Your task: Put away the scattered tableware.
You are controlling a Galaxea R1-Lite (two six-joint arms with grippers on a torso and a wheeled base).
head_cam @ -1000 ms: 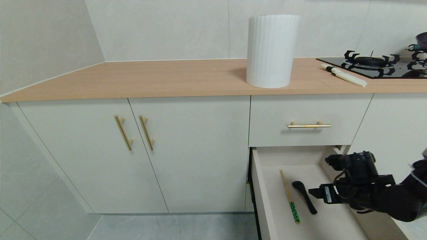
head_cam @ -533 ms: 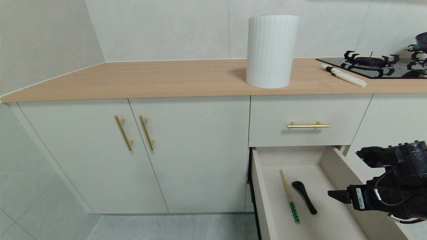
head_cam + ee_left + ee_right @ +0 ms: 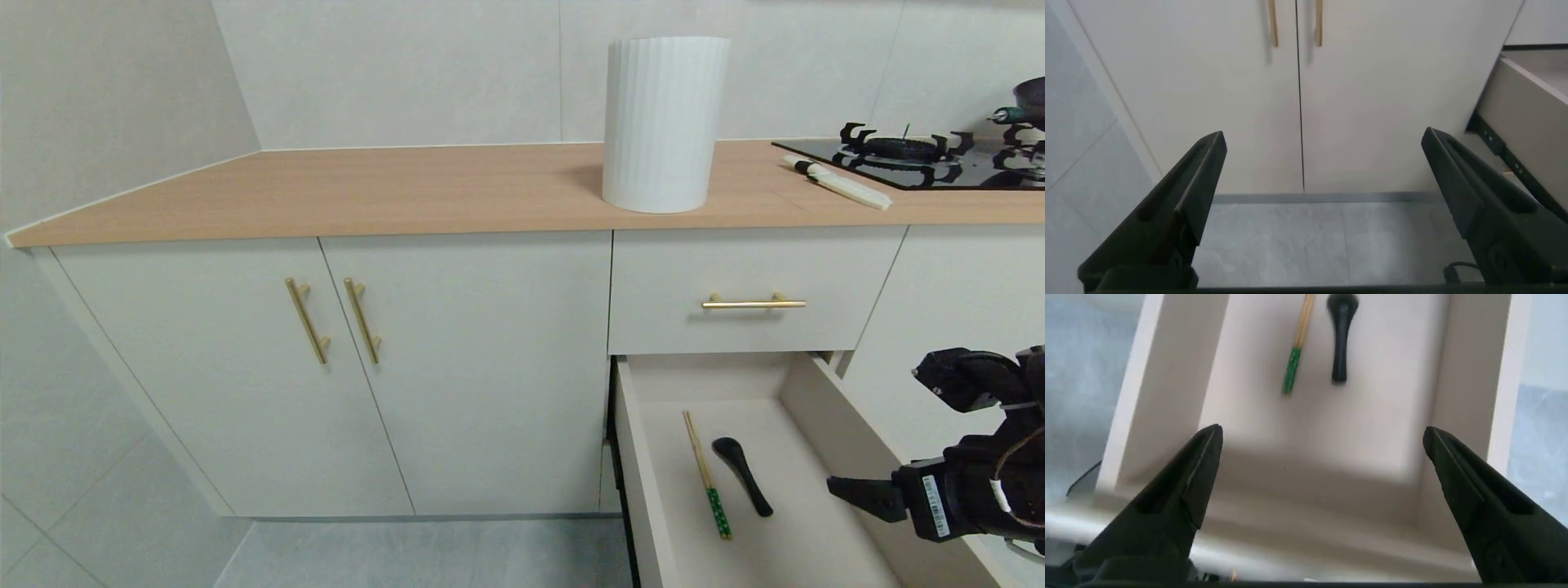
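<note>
Now: wooden chopsticks (image 3: 706, 475), green-ended, beside black spoon (image 3: 744, 478) in drawer (image 3: 823, 412); left claw (image 3: 1323, 140), right claw (image 3: 1320, 437) gaping, empty.

The chopsticks (image 3: 707, 478) are pale wood with green ends; the spoon (image 3: 741, 475) is black. The drawer (image 3: 816, 408) is cream inside, and the handle (image 3: 753, 304) is brass-gold. The bench (image 3: 367, 192) shows light wood grain, the ribbed canister (image 3: 663, 122) is white, and the hob (image 3: 906, 163) is glossy black
</note>
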